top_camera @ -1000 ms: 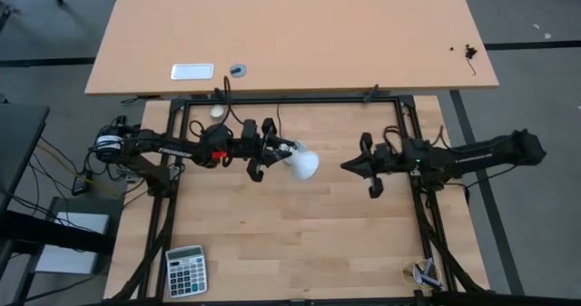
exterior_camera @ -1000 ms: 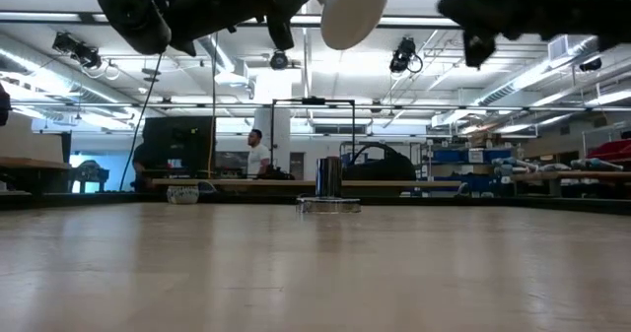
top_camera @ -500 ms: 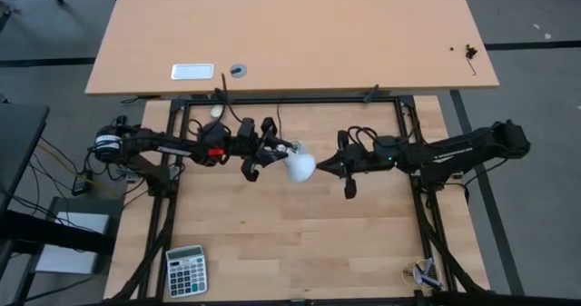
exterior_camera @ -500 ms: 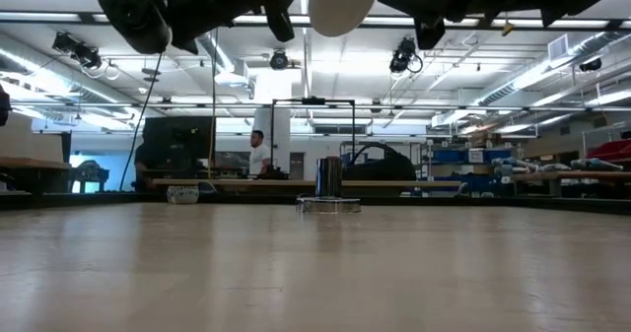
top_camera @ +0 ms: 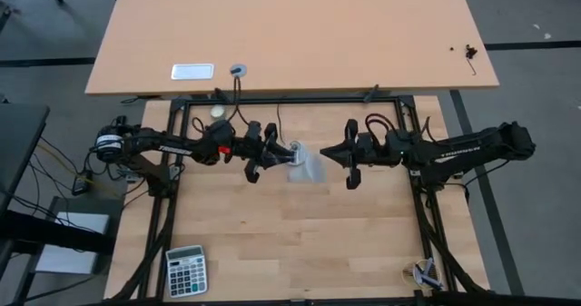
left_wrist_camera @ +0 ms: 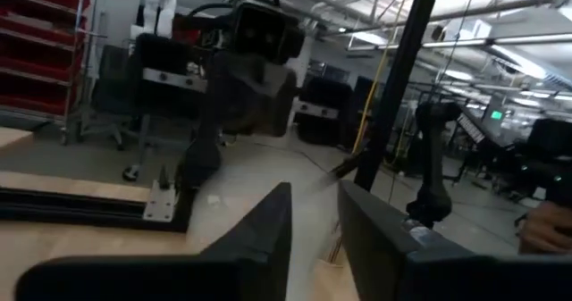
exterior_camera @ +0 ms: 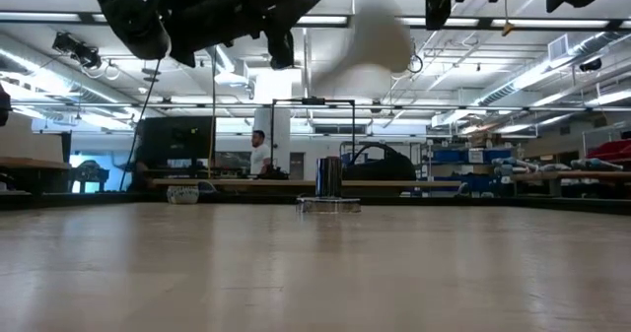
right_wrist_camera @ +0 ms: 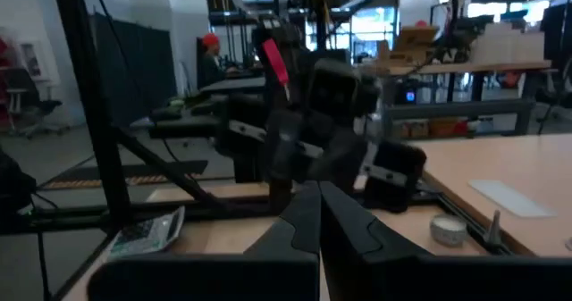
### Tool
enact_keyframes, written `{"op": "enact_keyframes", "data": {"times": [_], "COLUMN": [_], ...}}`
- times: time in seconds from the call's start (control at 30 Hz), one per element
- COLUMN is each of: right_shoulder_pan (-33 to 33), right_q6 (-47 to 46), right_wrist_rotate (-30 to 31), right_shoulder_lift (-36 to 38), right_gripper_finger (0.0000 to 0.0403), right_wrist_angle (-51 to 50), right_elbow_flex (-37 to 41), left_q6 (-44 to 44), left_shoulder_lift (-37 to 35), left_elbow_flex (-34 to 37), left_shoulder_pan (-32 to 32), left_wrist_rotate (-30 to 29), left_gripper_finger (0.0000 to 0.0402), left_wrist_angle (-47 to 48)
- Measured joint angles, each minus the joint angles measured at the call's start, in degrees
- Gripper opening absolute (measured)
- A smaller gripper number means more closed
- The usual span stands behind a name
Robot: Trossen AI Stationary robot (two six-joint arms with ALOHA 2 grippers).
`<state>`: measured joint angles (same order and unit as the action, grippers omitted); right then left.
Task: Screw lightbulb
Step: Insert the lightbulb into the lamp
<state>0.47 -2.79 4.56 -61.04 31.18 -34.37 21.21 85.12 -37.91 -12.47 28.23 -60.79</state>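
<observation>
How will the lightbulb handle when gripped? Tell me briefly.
The lightbulb hangs in the air between the left gripper and right gripper. Its smooth white shell probably slips easily in narrow fingers. The wide dome tapering to a thin neck suggests it would roll in a curve on the table. It is likely light and fragile.

Big workshop, ceiling strip lights point(exterior_camera: 59, 18), red shelving point(left_wrist_camera: 40, 46), second wooden table point(top_camera: 290, 34) behind, grey floor point(top_camera: 536, 224).

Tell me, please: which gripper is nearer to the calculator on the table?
Left. The left gripper hangs mid-table, on the calculator's side. The right gripper faces it from farther across the table.
</observation>
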Motion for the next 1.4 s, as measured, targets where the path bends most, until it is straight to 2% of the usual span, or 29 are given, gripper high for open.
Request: {"op": "enact_keyframes", "data": {"times": [0.23, 0.43, 0.6, 0.8, 0.93, 1.13, 1.23, 1.4], "right_shoulder_pan": [-0.98, -0.98, -0.91, -0.91, -0.89, -1.02, -1.02, -1.00], "right_q6": [0.00, -0.29, -4.30, -17.33, -29.88, -50.75, -55.76, -56.87], "right_wrist_rotate": [-0.11, -0.23, 3.30, 9.53, 13.77, 14.81, 16.86, 19.74], "right_shoulder_lift": [-1.31, -0.59, 1.07, 3.25, 4.14, 3.60, 3.28, 3.30], "right_gripper_finger": [0.0009, 0.0009, 0.0011, 0.0040, 0.0064, 0.0080, 0.0077, 0.0057], "right_wrist_angle": [-0.20, -2.41, -10.61, -26.67, -39.28, -57.05, -63.07, -65.38], "right_elbow_flex": [-0.30, -0.26, -0.24, -0.24, -0.24, -0.19, -0.15, -0.41], "left_q6": [-1.50, -3.06, -5.45, -5.74, -5.42, -4.05, -4.04, -4.09], "left_shoulder_lift": [0.06, 0.06, 0.06, 0.02, 0.02, 0.02, 0.02, 0.02], "left_elbow_flex": [0.00, 0.00, 0.00, 0.00, 0.00, 0.00, 0.00, 0.00], "left_shoulder_pan": [0.41, 0.43, 0.57, 0.57, 0.59, 0.59, 0.59, 0.59], "left_wrist_rotate": [0.02, 0.00, -0.55, -3.30, -4.37, -4.52, -4.74, -7.14], "left_gripper_finger": [0.0008, 0.0008, 0.0005, 0.0004, 0.0004, 0.0004, 0.0004, 0.0004], "left_wrist_angle": [2.52, 9.25, 15.09, 21.29, 23.33, 23.61, 23.90, 25.72]}}
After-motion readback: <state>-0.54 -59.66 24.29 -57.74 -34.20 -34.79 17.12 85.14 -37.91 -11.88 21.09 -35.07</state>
